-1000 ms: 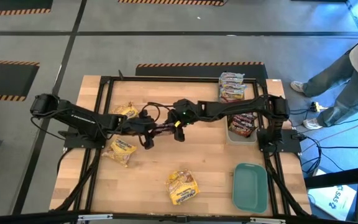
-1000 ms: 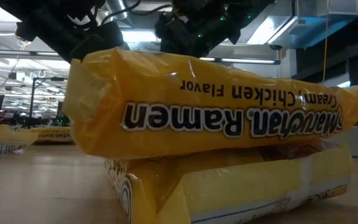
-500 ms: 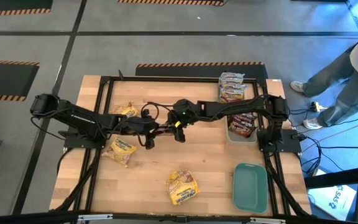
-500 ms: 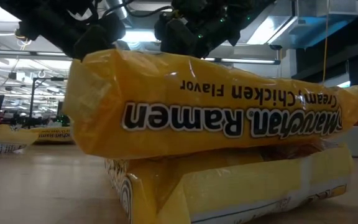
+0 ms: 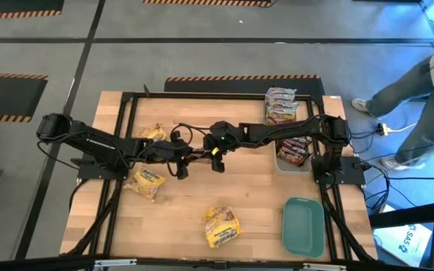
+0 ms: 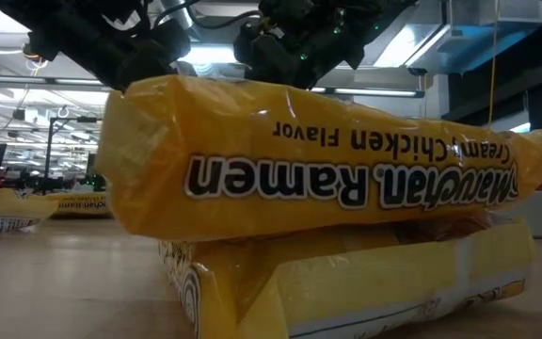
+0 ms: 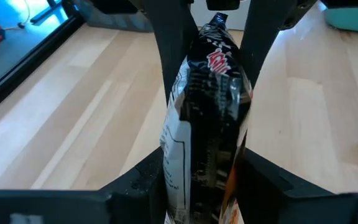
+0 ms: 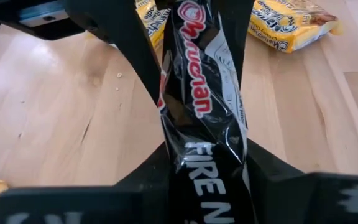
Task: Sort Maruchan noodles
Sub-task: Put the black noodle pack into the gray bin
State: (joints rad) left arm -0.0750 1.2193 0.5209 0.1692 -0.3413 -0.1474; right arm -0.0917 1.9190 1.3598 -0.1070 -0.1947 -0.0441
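A dark Maruchan packet (image 8: 207,118) is hanging mid-table between your two grippers, the left gripper (image 7: 205,93) and right gripper (image 8: 194,81) both clamping it. You are risking a tear or drop if either arm pulls away early.

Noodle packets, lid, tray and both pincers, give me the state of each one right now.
Dark Maruchan packet: gripped by both pincers at once, above the table.
Left pincer: shut on the packet.
Right pincer: shut on it.
Yellow packets: lying loose.
Teal lid: lying flat.
Clear tray: holding dark packets.
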